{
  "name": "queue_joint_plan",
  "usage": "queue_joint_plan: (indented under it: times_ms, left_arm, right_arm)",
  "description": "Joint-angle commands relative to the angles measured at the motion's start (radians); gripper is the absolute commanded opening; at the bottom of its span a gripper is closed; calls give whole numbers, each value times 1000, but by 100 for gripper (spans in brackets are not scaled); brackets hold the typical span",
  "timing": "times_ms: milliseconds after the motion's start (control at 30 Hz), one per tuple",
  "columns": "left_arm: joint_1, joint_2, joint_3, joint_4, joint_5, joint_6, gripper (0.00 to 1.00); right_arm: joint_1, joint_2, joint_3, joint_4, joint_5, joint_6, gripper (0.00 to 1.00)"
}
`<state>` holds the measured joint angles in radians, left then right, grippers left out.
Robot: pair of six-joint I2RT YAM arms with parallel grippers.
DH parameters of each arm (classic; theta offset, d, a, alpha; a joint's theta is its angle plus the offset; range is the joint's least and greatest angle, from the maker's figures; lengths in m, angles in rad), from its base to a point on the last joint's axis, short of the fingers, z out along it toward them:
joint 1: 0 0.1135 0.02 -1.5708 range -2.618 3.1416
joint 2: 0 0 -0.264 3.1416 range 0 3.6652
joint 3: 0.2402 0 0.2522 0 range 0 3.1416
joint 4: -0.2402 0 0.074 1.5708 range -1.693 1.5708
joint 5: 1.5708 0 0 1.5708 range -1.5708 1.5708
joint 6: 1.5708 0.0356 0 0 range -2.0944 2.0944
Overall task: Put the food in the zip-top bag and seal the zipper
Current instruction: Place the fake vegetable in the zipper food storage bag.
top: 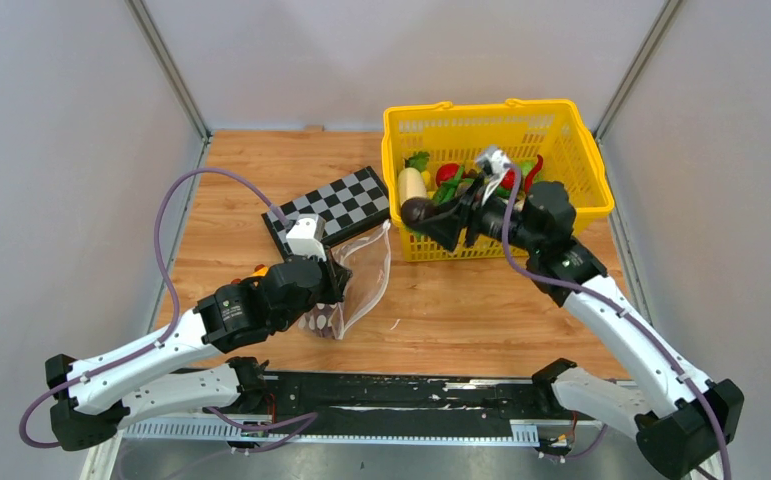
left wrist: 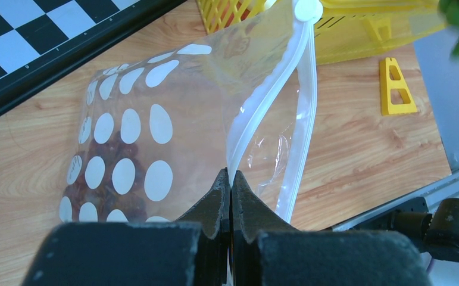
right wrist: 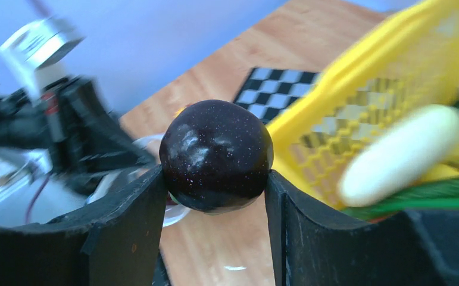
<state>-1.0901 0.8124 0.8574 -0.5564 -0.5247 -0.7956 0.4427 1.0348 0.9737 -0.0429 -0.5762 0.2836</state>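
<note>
The clear zip-top bag (top: 363, 272) with white dots lies on the wood between the arms, its mouth open toward the basket. My left gripper (left wrist: 231, 179) is shut on the bag's white zipper strip (left wrist: 268, 89) and holds that edge up. Something dark and lumpy (left wrist: 115, 173) shows through the dotted side. My right gripper (right wrist: 215, 176) is shut on a dark purple round fruit (right wrist: 216, 155). In the top view it hangs at the basket's front left corner (top: 419, 210), right of the bag. More food, including the cream-white vegetable (right wrist: 399, 155), lies in the basket.
The yellow basket (top: 561, 125) stands at the back right, close to my right gripper. The black-and-white checkerboard (top: 336, 203) lies behind the bag. A small orange thing (top: 259, 268) sits beside my left arm. A loose yellow plastic piece (left wrist: 396, 89) lies on the wood near the basket.
</note>
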Motion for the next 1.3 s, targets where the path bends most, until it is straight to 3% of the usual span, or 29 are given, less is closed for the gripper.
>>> queue_joint_plan:
  times_ms: [0, 333, 467, 600, 967, 1267]
  left_arm:
    - [5, -6, 35, 48, -12, -3, 0]
    - [5, 0, 37, 53, 6, -19, 0]
    - [5, -8, 35, 56, 12, -22, 0]
    - [4, -21, 34, 48, 3, -25, 0]
    - [5, -24, 34, 44, -12, -25, 0]
    - [5, -25, 28, 45, -24, -22, 0]
  right_arm:
    - [183, -51, -49, 47, -42, -41, 31]
    - [449, 70, -82, 59, 218, -44, 31]
    - [497, 132, -45, 48, 397, -65, 32]
    - [511, 186, 6, -70, 556, -70, 38]
    - [521, 185, 17, -18, 458, -69, 74]
    - [521, 44, 17, -51, 464, -85, 76]
